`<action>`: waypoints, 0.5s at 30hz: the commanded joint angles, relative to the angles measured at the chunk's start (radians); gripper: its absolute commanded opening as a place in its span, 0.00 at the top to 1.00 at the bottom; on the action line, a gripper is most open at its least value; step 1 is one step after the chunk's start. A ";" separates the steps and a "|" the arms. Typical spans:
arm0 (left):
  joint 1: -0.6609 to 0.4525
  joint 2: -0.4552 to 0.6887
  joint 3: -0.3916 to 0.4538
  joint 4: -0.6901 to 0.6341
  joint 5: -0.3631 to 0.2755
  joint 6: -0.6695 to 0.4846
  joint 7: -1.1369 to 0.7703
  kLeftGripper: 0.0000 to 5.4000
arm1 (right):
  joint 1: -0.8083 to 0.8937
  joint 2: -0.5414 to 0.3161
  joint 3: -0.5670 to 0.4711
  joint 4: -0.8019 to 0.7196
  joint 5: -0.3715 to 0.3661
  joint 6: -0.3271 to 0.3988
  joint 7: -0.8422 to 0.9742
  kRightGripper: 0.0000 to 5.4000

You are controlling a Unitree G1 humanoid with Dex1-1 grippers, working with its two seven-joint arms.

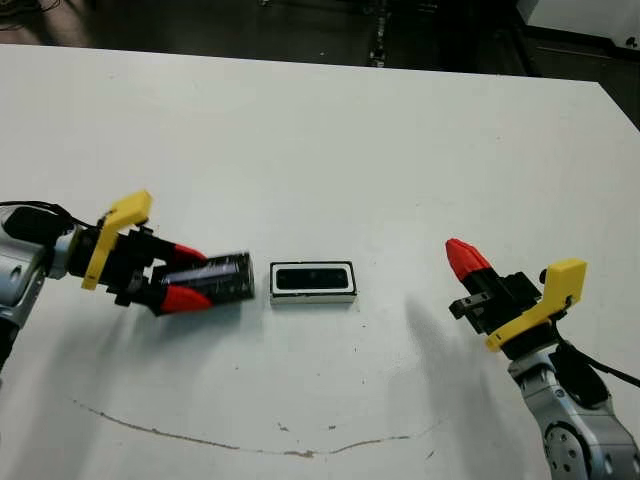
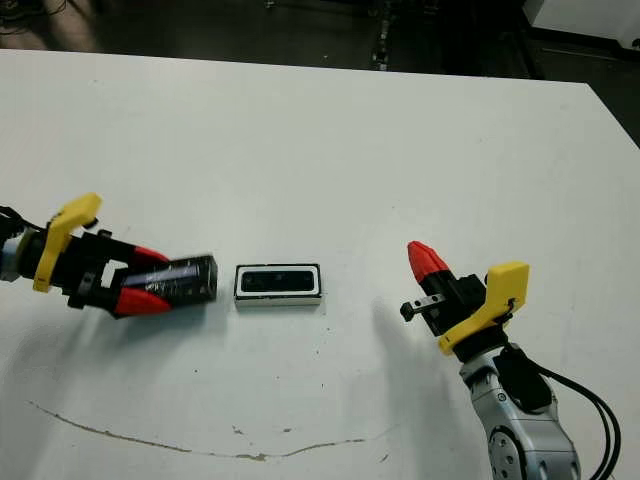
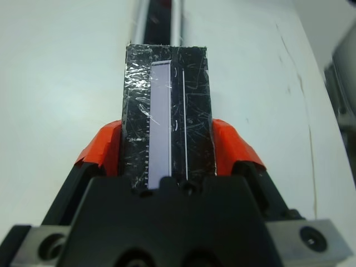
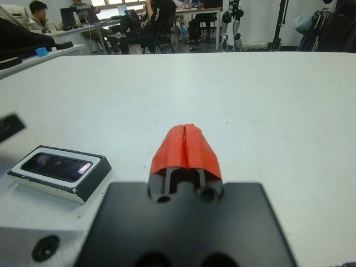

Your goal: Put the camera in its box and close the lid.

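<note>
Glossy black flat rectangular lid (image 3: 167, 119): pale strip, no lettering readable.
White-rimmed shallow box (image 1: 313, 283): no readable label or number.

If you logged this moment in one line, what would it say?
left gripper: holds lid beside box | camera: in box | right gripper: shut, empty

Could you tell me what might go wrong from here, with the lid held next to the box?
1. The left gripper grips the lid only along its rear half, so the free end could tilt and land askew on the box.
2. The box, with the camera inside, sits unheld on the table; the right gripper is shut and apart from it, so a nudge from the lid could slide it.
</note>
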 commanded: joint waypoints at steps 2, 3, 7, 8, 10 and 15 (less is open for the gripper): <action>0.015 -0.013 0.051 -0.061 -0.022 0.062 0.105 0.41 | 0.011 -0.010 -0.002 0.002 0.003 0.010 -0.004 1.00; 0.020 -0.016 0.059 -0.083 -0.025 0.078 0.134 0.41 | 0.011 -0.010 -0.001 0.003 0.002 0.010 -0.004 1.00; 0.035 -0.043 0.075 -0.136 -0.044 0.100 0.204 0.41 | 0.011 -0.010 0.000 0.003 0.005 0.012 -0.003 1.00; 0.037 -0.054 0.075 -0.136 -0.048 0.091 0.211 0.41 | 0.011 -0.011 0.001 0.004 0.003 0.012 -0.004 1.00; 0.038 -0.068 0.070 -0.133 -0.049 0.081 0.219 0.41 | 0.011 -0.012 0.001 0.005 0.001 0.011 -0.004 1.00; 0.026 -0.106 0.038 -0.117 -0.038 0.052 0.208 0.41 | 0.012 -0.010 0.004 0.005 0.000 0.008 -0.004 1.00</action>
